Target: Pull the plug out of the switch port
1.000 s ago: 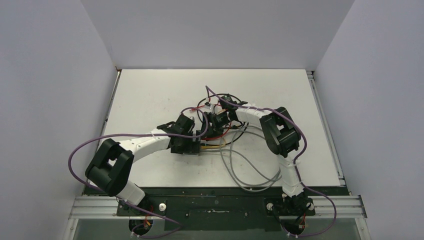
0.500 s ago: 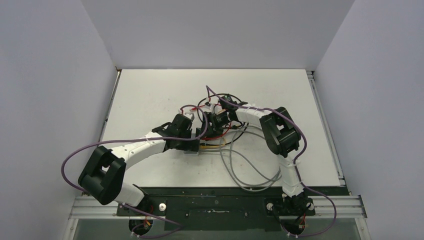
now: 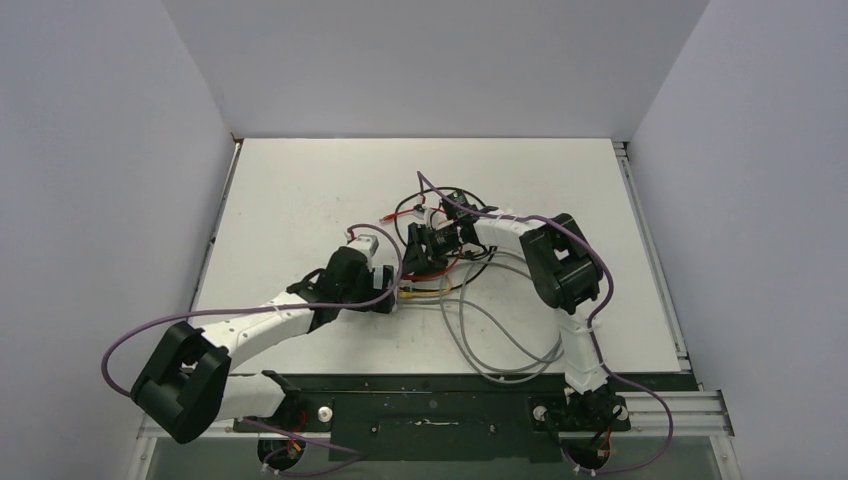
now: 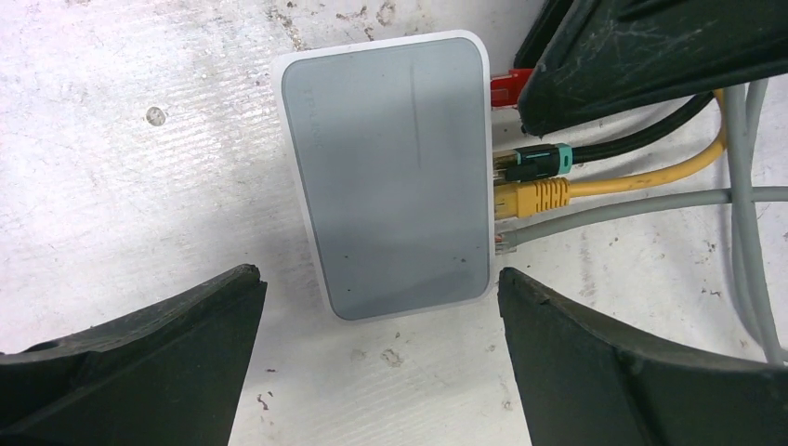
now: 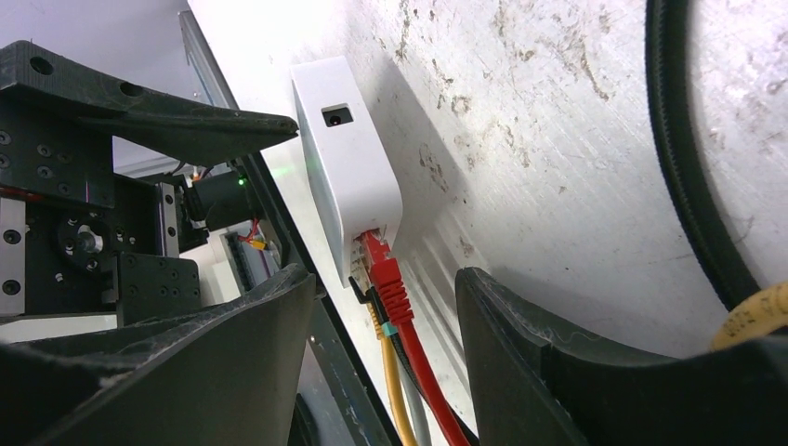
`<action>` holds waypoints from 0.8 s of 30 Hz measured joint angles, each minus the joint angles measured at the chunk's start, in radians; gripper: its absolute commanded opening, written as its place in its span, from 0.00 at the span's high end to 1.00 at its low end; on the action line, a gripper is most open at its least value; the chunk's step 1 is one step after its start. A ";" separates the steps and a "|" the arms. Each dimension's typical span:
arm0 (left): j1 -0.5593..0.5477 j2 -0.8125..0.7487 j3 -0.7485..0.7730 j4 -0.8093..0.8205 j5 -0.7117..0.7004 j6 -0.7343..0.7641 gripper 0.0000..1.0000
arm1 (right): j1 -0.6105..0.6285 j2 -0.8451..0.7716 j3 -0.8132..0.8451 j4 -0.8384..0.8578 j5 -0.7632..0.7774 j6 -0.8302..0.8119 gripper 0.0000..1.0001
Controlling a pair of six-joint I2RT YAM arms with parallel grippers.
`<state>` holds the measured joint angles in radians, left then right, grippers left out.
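The left arm is drawing back toward its base, its elbow swinging out to the near left, but the left claw is still sitting over the switch. Its fingers are standing wide apart and touching nothing. The switch is lying flat on the desk just ahead of them, between their tips. The right claw is hardly shifting. Its fingers are spread to either side of the red plug and are not gripping it (the plug is sitting in the end port, next to the green-collared black plug and the yellow plug). With the left claw backing away, nothing is bracing the switch, so a pull is likely to drag the whole box along.
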<state>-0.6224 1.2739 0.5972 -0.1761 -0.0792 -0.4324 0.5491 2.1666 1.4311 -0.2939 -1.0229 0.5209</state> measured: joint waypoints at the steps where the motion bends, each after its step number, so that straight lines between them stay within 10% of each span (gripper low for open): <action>1: 0.000 -0.010 -0.015 0.020 0.001 0.000 0.04 | 0.000 0.000 -0.002 0.002 0.000 0.001 0.42; 24: -0.029 0.092 -0.035 0.165 -0.011 0.000 0.11 | -0.001 -0.001 -0.018 0.018 -0.008 0.024 0.53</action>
<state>-0.6514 1.3655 0.5621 -0.0109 -0.0898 -0.4328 0.5484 2.1658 1.4132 -0.2756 -1.0306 0.5453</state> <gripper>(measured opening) 0.917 0.497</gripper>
